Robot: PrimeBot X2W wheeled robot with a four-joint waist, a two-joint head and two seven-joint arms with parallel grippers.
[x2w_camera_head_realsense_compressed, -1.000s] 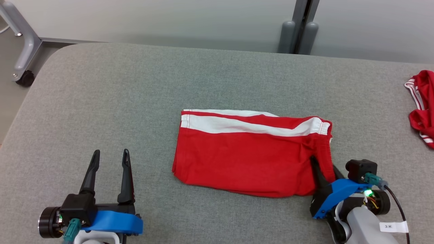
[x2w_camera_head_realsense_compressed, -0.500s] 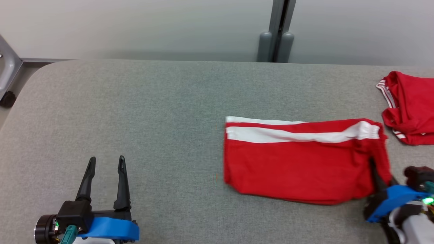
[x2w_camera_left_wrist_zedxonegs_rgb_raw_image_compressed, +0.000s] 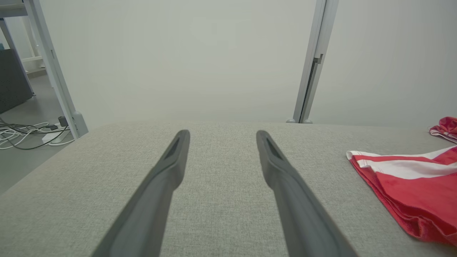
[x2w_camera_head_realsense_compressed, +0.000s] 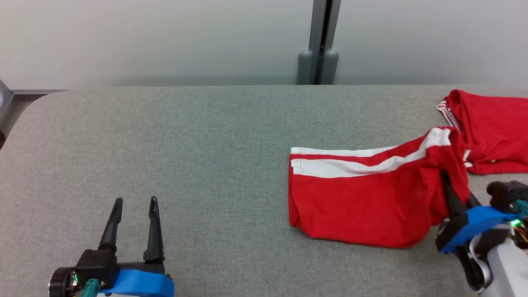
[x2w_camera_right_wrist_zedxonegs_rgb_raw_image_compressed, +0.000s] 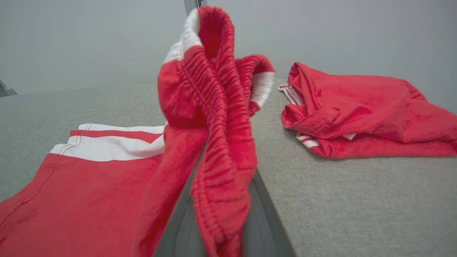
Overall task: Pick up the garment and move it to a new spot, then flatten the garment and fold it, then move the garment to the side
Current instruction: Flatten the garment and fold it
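The garment (x2w_camera_head_realsense_compressed: 363, 202) is a pair of folded red shorts with a white stripe, lying right of the table's middle. Its gathered waistband end is raised off the table, with my right gripper (x2w_camera_head_realsense_compressed: 449, 183) shut on it; the cloth hides the fingertips. In the right wrist view the waistband (x2w_camera_right_wrist_zedxonegs_rgb_raw_image_compressed: 217, 107) bunches up over my dark fingers (x2w_camera_right_wrist_zedxonegs_rgb_raw_image_compressed: 266, 221). My left gripper (x2w_camera_head_realsense_compressed: 135, 202) stands open over bare table at the lower left, well apart from the shorts. In the left wrist view its fingers (x2w_camera_left_wrist_zedxonegs_rgb_raw_image_compressed: 171, 164) are spread, and the shorts (x2w_camera_left_wrist_zedxonegs_rgb_raw_image_compressed: 410, 178) lie far right.
A second crumpled red garment (x2w_camera_head_realsense_compressed: 491, 128) with white trim lies at the table's far right, close behind the raised waistband, also seen as a heap (x2w_camera_right_wrist_zedxonegs_rgb_raw_image_compressed: 357, 107). The grey padded table (x2w_camera_head_realsense_compressed: 185, 144) ends at a pale wall with a grey post (x2w_camera_head_realsense_compressed: 319, 41).
The head camera has turned. My right gripper has dragged the shorts rightward, closer to the second garment, and raised the waistband end. The left gripper has stayed open and in place.
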